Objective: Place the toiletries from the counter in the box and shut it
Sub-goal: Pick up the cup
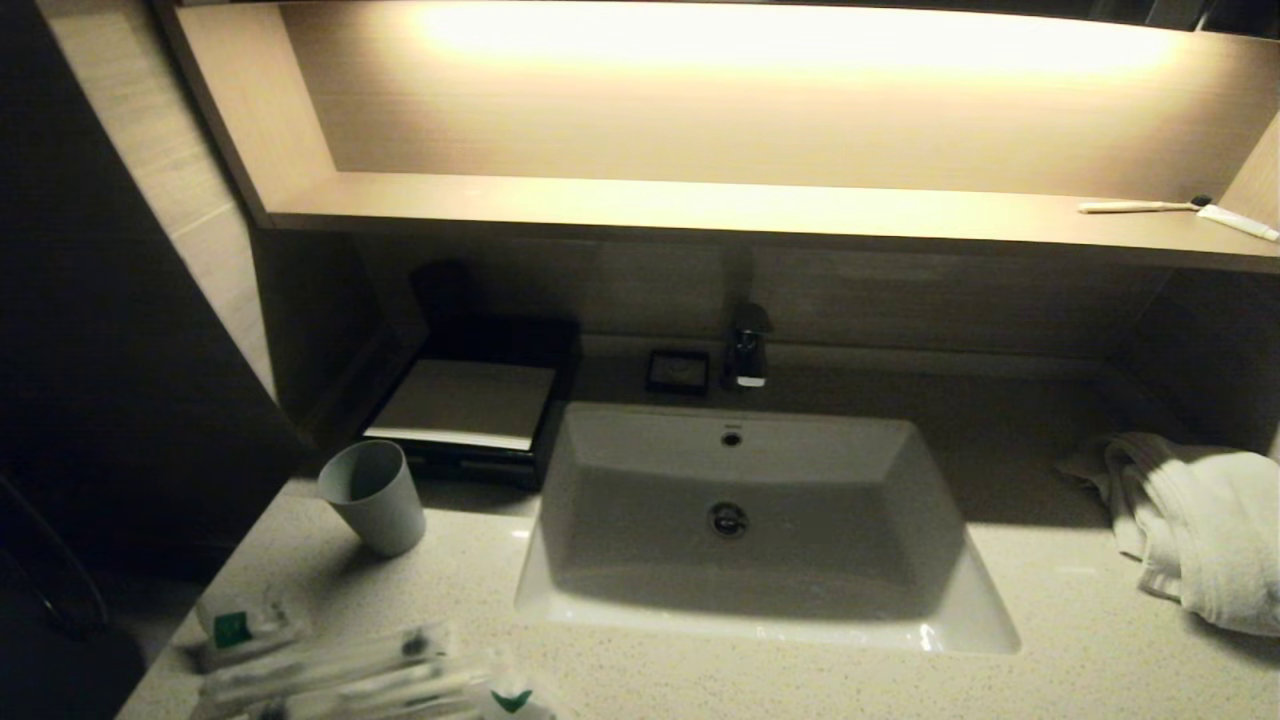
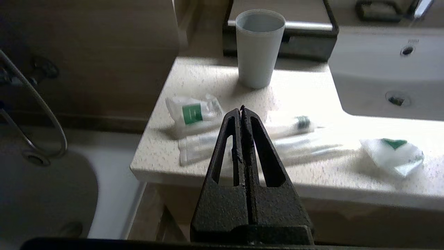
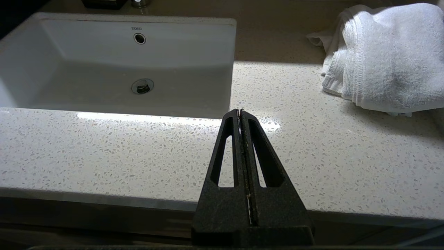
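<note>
The toiletries lie at the counter's (image 1: 700,670) front left corner: a white sachet with a green mark (image 1: 235,628) (image 2: 193,113), long slim wrapped sticks (image 1: 330,665) (image 2: 295,139) and another green-marked sachet (image 1: 512,700) (image 2: 393,152). The black box (image 1: 470,410) (image 2: 298,31) with its cream top stands at the back left, its drawer pushed in. My left gripper (image 2: 241,109) hovers shut and empty just off the counter's front edge, before the sticks. My right gripper (image 3: 239,111) is shut and empty over the front right of the counter. Neither arm shows in the head view.
A pale cup (image 1: 375,497) (image 2: 258,48) stands between the toiletries and the box. The white basin (image 1: 750,590) (image 3: 114,100) fills the middle, with a tap (image 1: 750,345) and a small black dish (image 1: 678,372) behind. A white towel (image 1: 1200,530) (image 3: 385,55) lies at the right.
</note>
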Controlling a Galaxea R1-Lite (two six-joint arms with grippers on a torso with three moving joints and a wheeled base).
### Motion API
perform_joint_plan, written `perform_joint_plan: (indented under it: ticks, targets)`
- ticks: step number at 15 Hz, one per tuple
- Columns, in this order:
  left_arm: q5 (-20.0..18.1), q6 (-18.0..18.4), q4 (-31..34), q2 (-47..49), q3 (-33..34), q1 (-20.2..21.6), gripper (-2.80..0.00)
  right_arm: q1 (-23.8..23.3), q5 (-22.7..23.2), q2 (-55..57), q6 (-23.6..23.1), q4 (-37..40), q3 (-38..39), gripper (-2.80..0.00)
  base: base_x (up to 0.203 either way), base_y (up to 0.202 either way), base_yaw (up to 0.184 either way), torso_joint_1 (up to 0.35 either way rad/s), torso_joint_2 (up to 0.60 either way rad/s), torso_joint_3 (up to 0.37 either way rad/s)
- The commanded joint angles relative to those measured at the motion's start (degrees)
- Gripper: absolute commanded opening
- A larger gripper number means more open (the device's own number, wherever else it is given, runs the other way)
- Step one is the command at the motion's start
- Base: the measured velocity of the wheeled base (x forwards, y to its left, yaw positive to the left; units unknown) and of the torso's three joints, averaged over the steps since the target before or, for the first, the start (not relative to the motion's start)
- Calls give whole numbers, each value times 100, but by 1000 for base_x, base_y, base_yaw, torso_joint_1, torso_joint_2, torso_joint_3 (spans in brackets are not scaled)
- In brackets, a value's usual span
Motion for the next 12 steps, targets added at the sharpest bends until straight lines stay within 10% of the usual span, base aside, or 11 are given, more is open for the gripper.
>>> perform_joint_plan:
  ticks: [1,12]
  targets:
    - [4,9,-213,7,-181,2,-280,0,2,0,-1,1,0,-280,0,0,0,0,0,0]
    - [196,15,1664,1,-2922,2,-280,0,2,0,-1,1,0,-280,0,0,0,0,0,0]
